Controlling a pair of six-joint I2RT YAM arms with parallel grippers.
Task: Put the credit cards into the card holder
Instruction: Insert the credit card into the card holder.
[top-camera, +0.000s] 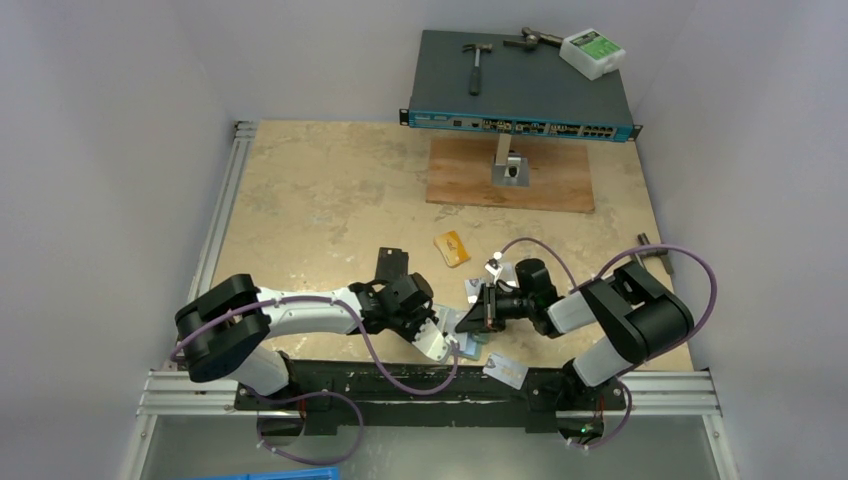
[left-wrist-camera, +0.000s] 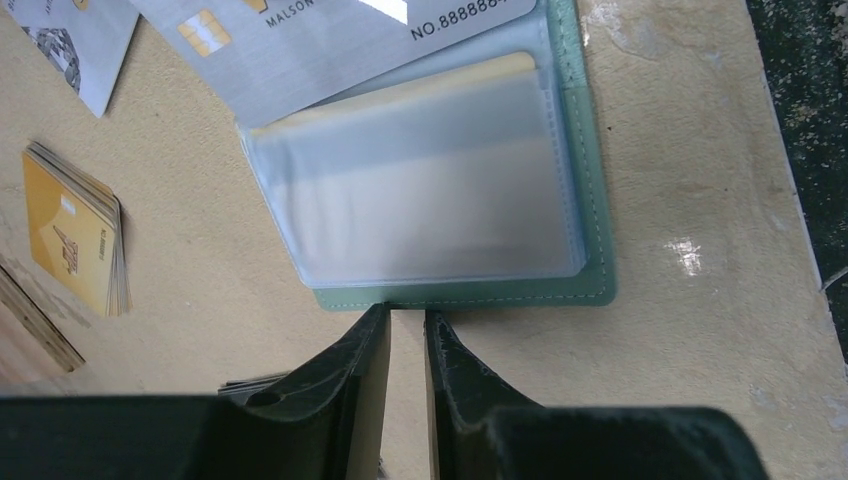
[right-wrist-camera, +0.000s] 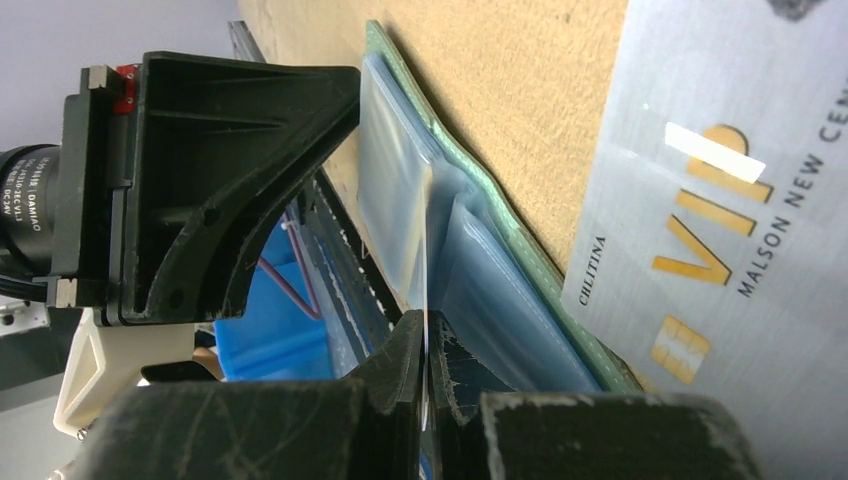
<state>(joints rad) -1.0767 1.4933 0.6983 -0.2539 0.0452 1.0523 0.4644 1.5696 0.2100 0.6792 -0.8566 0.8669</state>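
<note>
The teal card holder (left-wrist-camera: 590, 200) lies open near the table's front edge, its clear sleeves (left-wrist-camera: 420, 190) facing up. A silver credit card (left-wrist-camera: 330, 40) rests across its far side and also shows in the right wrist view (right-wrist-camera: 720, 200). My left gripper (left-wrist-camera: 407, 318) stands at the holder's near rim (top-camera: 468, 348), its jaws a narrow gap apart with nothing between them. My right gripper (right-wrist-camera: 427, 335) is shut on a thin credit card at the holder's clear sleeve. A stack of orange credit cards (left-wrist-camera: 75, 235) lies to the left; another card (top-camera: 505, 371) lies by the edge.
A black flat rectangle (top-camera: 392, 263) sits behind my left gripper (top-camera: 440, 338). The orange stack (top-camera: 452, 248) lies mid-table. At the back stand a wooden board (top-camera: 510, 178) and a network switch (top-camera: 520, 85) carrying hammers. A metal rail (top-camera: 430, 385) runs along the front edge.
</note>
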